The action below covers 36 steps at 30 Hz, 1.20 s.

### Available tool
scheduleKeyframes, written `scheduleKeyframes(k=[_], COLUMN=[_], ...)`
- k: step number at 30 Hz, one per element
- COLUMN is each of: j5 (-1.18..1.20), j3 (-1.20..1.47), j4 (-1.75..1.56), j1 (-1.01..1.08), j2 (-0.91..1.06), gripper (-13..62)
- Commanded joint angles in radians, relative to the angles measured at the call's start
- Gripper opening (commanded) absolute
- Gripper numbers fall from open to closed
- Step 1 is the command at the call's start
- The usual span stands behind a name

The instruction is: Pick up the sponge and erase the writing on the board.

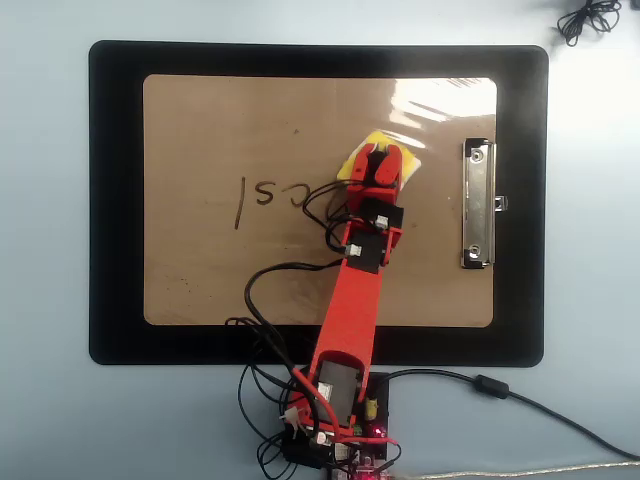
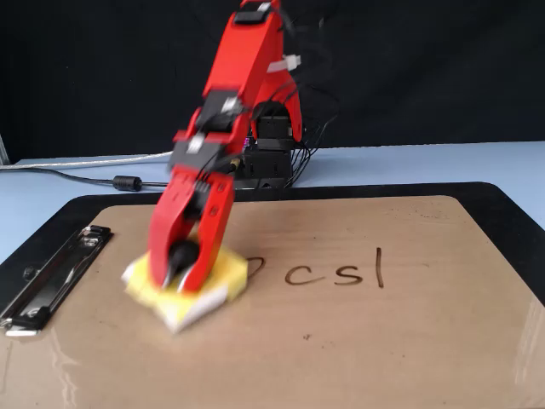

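Observation:
The yellow sponge [image 1: 357, 160] [image 2: 228, 274] lies flat on the brown board [image 1: 200, 270] [image 2: 400, 358], between the writing and the silver clip [image 1: 478, 205] [image 2: 51, 271]. My red gripper [image 1: 380, 162] [image 2: 180, 260] points down onto the sponge, its two jaws shut around the black knob [image 2: 182, 252] at its centre. The writing [image 1: 268, 197] [image 2: 336, 273] is a row of dark letters; its nearest stroke touches the sponge's edge in the fixed view. A small separate mark [image 2: 305, 336] sits in front of the letters. No heart outline shows.
A black mat [image 1: 115, 200] [image 2: 511, 209] surrounds the board on the pale blue table. The arm's base [image 1: 335, 425] [image 2: 271, 158] with loose black wires stands at the mat's edge. A grey cable [image 1: 500, 392] [image 2: 85, 175] runs off from it. A coiled black cord [image 1: 588, 18] lies at a table corner.

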Motion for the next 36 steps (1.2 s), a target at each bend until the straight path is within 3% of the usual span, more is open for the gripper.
scheduleKeyframes(k=[1, 9, 11, 15, 18, 25, 27, 33, 36], j5=[0.037, 0.215, 0.227, 0.227, 0.221, 0.123, 0.103, 0.083, 0.054], j3=[0.066, 0.373, 0.347, 0.069, 0.066, 0.538, 0.526, 0.189, 0.259], j4=[0.023, 0.018, 0.012, 0.006, 0.014, -0.006, -0.021, -0.109, -0.106], j1=[0.052, 0.216, 0.225, 0.216, 0.210, 0.117, 0.087, 0.034, 0.014], j2=[0.021, 0.295, 0.262, -0.002, 0.002, 0.433, 0.393, 0.031, 0.069], gripper=[-8.0, -8.0, -8.0, -8.0, -8.0, -8.0, -8.0, -8.0, -8.0])
